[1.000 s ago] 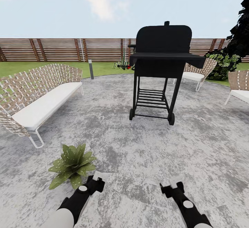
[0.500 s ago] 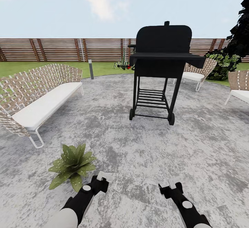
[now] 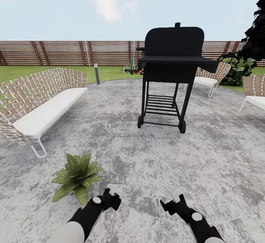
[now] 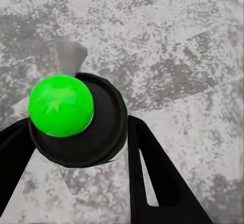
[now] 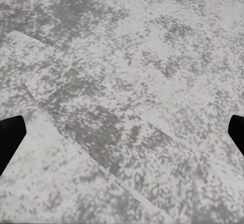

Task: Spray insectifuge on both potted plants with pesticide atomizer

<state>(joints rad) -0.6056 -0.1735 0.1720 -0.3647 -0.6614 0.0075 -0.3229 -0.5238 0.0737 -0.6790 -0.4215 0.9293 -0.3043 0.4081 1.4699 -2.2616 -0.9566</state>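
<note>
The left gripper (image 4: 91, 132) is gripping the pesticide atomizer (image 4: 76, 119), jaws closed on its dark body under a bright green cap. The right gripper (image 3: 173, 200) is hanging empty, jaws wide. Just left, one potted plant (image 3: 76, 175) is sitting on the paving (image 3: 206, 154), seemingly sprayed. Beyond, the grill (image 3: 173, 73) is standing before the fence (image 3: 66, 52). Pickup looks done; spraying the other plant remains.

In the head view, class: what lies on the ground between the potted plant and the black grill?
Only bare mottled grey paving between the potted plant and the black grill.
</note>
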